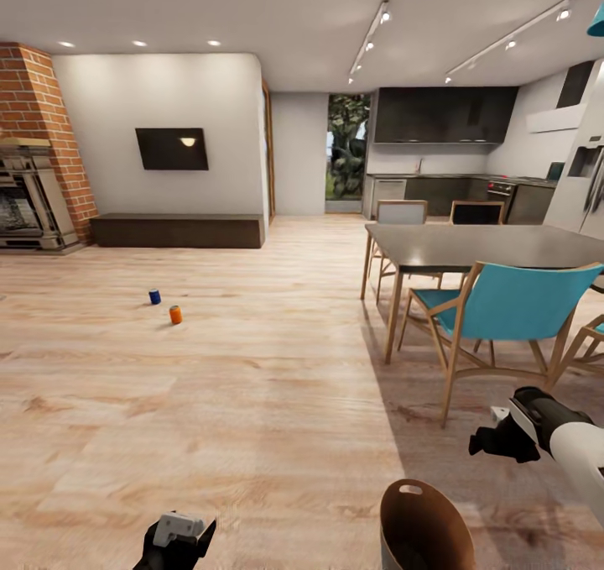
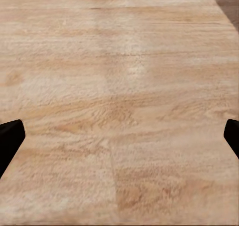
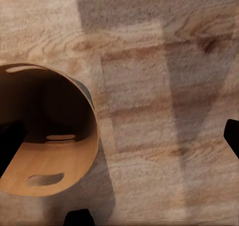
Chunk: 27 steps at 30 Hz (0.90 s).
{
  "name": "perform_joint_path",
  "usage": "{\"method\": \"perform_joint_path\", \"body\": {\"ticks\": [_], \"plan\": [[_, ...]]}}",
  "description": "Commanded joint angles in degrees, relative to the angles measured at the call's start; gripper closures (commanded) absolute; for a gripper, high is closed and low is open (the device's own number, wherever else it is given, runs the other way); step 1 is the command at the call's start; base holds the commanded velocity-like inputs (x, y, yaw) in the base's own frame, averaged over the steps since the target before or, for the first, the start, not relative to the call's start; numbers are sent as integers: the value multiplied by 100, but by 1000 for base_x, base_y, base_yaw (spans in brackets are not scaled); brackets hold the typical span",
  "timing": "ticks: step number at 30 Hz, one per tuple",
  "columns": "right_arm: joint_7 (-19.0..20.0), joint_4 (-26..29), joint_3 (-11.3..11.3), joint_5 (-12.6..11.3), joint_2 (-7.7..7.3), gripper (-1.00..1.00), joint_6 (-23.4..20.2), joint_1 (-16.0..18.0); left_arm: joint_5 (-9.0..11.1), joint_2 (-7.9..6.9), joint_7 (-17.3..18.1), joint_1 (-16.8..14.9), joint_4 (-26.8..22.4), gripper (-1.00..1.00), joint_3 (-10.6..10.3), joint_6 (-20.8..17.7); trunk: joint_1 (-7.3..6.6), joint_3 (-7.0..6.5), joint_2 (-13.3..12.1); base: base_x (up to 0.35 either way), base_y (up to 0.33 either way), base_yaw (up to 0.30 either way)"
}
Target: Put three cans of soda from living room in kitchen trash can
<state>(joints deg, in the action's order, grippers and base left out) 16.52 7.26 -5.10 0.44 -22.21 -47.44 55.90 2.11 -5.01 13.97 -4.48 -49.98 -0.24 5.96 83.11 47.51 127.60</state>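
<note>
1. Two soda cans are seen standing on the wood floor [image 1: 252, 402] at about ten o'clock in the head view, well away from the robot: a blue can [image 1: 154, 297] and, just beside it and nearer, an orange can [image 1: 175, 315]. A third can cannot be made out.
2. The trash can [image 1: 424, 528] is found close in at about five o'clock, upright on the floor, its brown inside bare as far as can be seen; in the right wrist view its rim [image 3: 92, 136] and handle cut-outs are shown.
3. The left gripper [image 1: 178, 541] is held low at about seven o'clock, spread wide, with only floor between its fingertips [image 2: 10, 136].
4. The right gripper [image 1: 495, 442] is held beside the bin at about four o'clock, likewise spread wide and carrying nothing.
5. The step in hand is judged to be the approach to the cans; nothing has been binned yet.
6. Next, the base must be driven toward ten o'clock, clear of the dining table [image 1: 478, 247] and blue chair [image 1: 512, 301], until one can is within reach.
</note>
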Motion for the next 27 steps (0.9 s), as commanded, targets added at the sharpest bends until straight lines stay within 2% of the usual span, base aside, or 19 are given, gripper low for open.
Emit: {"method": "perform_joint_path", "body": {"ticks": [1,17,27], "plan": [[2,3,0,0,-1,-100,1,0,2,0,0,0,-1,-100,1,0,0,0,0,-174,132,0],[8,18,-3,0,-3,-100,15,0,7,0,-4,0,2,-100,7,17,0,0,0,-27,24,0],[8,27,-4,0,-3,-100,19,-2,5,0,-1,-2,2,-100,7,6,0,0,0,23,151,0]]}}
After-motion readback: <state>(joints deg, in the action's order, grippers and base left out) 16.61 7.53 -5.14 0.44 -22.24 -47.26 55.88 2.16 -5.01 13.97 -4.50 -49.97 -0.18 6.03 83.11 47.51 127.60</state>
